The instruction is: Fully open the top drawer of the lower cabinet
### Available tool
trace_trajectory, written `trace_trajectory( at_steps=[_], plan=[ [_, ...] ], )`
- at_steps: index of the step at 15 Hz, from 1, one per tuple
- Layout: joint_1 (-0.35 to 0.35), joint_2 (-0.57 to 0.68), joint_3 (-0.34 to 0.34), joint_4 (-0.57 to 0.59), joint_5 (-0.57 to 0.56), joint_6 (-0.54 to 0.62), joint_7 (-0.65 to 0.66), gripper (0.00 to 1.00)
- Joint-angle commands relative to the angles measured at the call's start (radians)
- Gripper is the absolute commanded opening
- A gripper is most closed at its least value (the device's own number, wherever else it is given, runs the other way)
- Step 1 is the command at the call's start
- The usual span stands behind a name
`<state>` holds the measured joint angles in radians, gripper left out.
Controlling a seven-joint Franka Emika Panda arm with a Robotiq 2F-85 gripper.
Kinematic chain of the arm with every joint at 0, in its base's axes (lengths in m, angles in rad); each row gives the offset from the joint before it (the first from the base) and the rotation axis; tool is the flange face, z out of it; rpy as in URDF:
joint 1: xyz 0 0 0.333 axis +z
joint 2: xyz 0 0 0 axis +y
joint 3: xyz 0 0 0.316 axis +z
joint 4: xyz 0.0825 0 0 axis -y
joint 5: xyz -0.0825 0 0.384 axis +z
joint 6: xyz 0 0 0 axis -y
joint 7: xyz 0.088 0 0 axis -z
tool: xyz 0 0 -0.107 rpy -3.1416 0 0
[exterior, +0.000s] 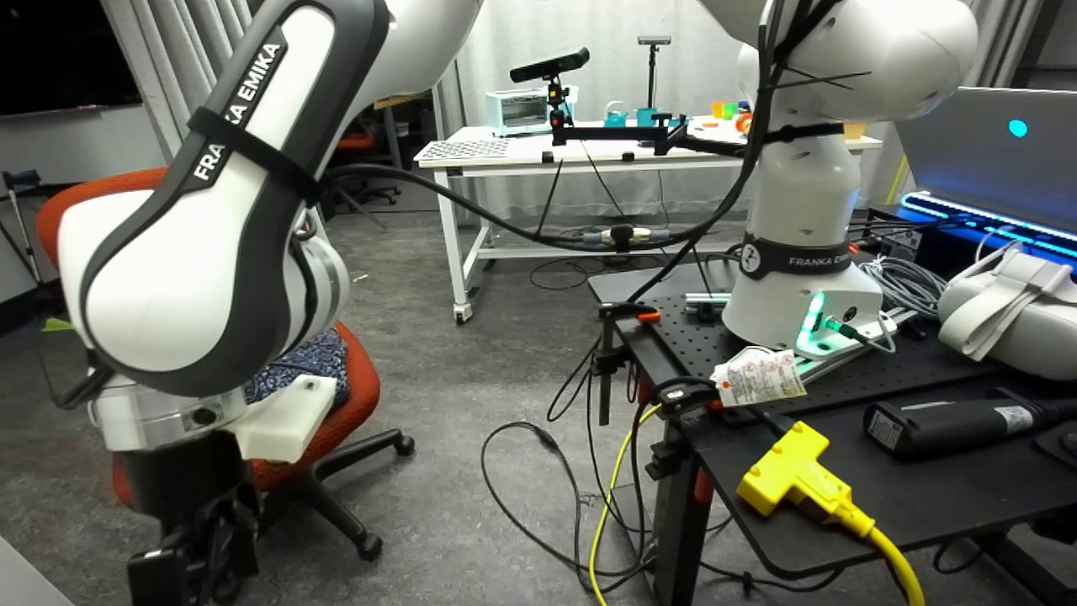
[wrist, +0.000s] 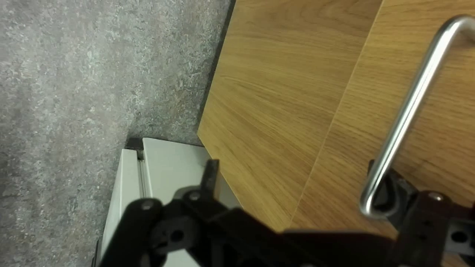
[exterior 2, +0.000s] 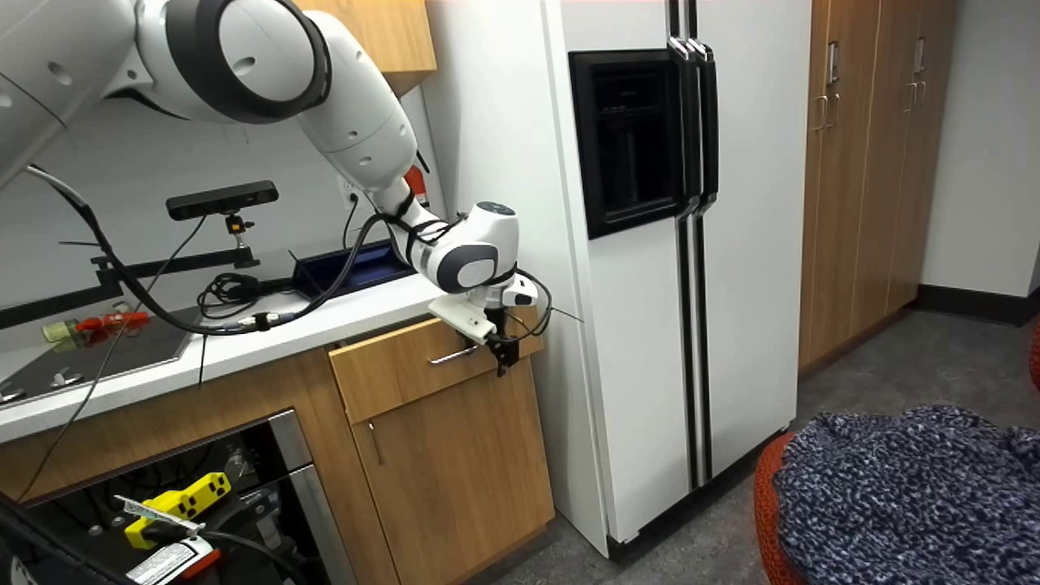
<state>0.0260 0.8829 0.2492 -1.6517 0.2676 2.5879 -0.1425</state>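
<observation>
With the fingers (wrist: 210,178) wide apart, 1 seemingly hooked behind the handle (wrist: 413,102), pull the ajar drawer (exterior 2: 402,367) slowly straight out, lest that 1 slip free.

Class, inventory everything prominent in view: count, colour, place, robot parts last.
top drawer: one, brown front, below counter
drawer handle: one, silver, on top drawer
lower door: one, brown, below top drawer
counter: one, white, beside refrigerator
wall cabinet: one, brown, above counter
refrigerator: one, white, beside counter
tall doors: several, brown, beyond refrigerator
near chair: one, orange, on floor
cushion: one, speckled blue, on near chair
table: one, white, before curtain
headset: one, white, on bench
laptop: one, grey, behind headset
power splitter: one, yellow, on bench
bench: one, black, under arm
arm: one, white, on bench
gripper: one, black, at drawer handle
</observation>
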Motion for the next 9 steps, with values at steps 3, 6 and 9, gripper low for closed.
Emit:
trace_trajectory(
  at_steps=[3,6,9],
  plan=[
    [-0.034,-0.136,0.011,-0.164,-0.008,0.009,-0.021,1.00],
    [-0.036,-0.221,0.028,-0.272,0.005,0.033,-0.025,1.00],
    [-0.033,-0.318,0.052,-0.382,0.024,0.043,-0.026,1.00]
  ],
)
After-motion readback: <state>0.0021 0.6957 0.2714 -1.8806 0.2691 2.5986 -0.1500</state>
